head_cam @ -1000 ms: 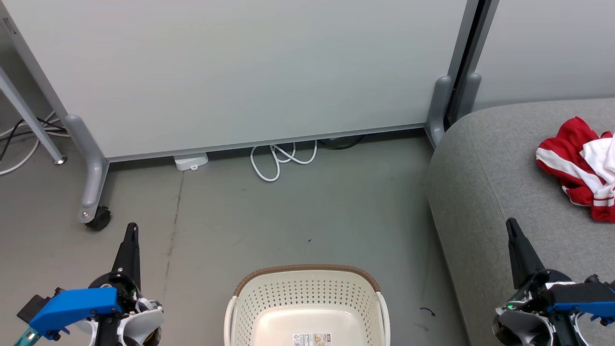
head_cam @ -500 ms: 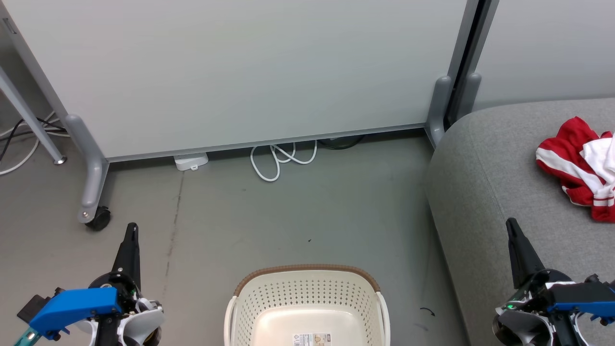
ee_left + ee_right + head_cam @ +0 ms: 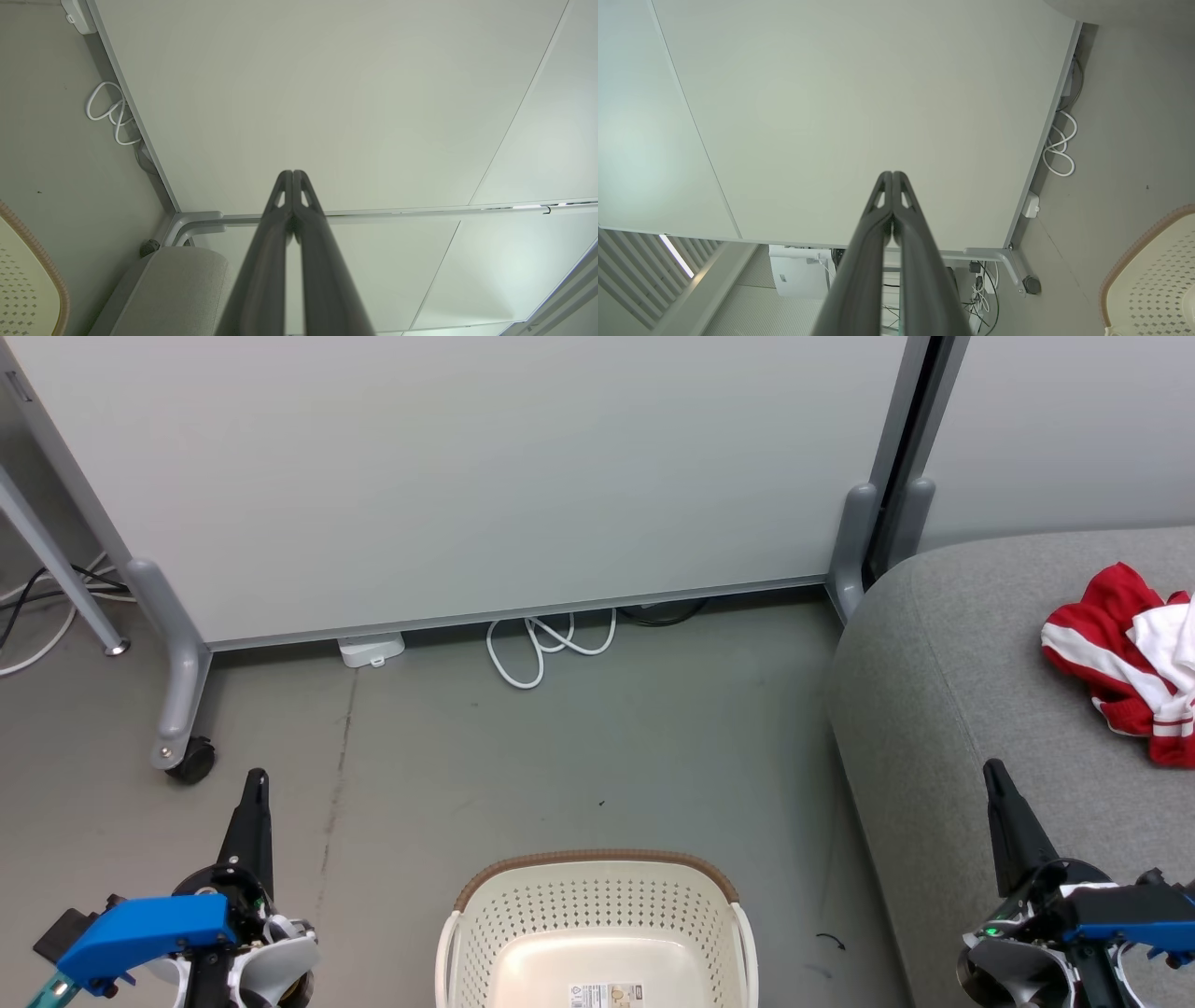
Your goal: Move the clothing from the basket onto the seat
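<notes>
Calling it done could miss a garment: clothing (image 3: 1120, 663) lies on the seat (image 3: 952, 709) at 3 o'clock, left claw (image 3: 255, 782) and right claw (image 3: 993, 773) are pinched together, yet the 6 o'clock basket (image 3: 597, 905) is half cropped.

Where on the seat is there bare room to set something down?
The seat is bare from its rounded left edge across to the clothing, including the patch beyond the right gripper. It is crowded at the head view's right edge, where the clothing lies heaped.
</notes>
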Controlling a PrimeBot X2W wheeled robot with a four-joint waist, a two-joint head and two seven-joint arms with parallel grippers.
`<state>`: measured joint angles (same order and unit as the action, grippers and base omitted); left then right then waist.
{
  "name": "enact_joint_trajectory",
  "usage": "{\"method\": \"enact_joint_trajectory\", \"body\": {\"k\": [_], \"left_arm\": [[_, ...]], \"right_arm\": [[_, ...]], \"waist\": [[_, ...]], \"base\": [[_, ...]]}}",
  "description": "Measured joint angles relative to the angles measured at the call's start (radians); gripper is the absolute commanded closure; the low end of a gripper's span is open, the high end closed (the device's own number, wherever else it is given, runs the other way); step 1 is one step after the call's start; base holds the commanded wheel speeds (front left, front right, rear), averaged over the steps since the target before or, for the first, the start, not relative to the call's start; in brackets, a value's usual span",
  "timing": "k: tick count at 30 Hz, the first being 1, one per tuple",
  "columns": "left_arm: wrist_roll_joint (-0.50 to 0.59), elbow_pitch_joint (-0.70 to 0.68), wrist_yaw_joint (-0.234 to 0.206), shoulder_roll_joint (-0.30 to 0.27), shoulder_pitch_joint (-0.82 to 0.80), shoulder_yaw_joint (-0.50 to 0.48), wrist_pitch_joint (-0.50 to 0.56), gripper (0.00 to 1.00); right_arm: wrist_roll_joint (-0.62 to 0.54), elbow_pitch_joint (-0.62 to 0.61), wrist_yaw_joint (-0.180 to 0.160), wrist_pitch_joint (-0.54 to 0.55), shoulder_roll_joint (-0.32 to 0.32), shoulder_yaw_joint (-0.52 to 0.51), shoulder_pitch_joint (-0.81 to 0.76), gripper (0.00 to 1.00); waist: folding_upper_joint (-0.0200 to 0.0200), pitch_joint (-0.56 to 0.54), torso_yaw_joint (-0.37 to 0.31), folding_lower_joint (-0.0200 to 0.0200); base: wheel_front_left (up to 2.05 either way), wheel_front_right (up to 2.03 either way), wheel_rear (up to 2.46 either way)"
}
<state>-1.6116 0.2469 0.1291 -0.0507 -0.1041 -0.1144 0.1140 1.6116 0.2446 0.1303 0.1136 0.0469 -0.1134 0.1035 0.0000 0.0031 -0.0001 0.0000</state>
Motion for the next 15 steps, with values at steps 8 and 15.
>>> {"method": "enact_joint_trajectory", "body": {"k": [8,15], "left_arm": [[0.000,0.000,0.000,0.000,0.000,0.000,0.000,1.00],[0.000,0.000,0.000,0.000,0.000,0.000,0.000,1.00]], "right_arm": [[0.000,0.000,0.000,0.000,0.000,0.000,0.000,1.00],[0.000,0.000,0.000,0.000,0.000,0.000,0.000,1.00]], "waist": [[0.0000,0.000,0.000,0.0000],[0.0000,0.000,0.000,0.0000]], "base": [[0.00,0.00,0.00],[0.00,0.00,0.00]]}}
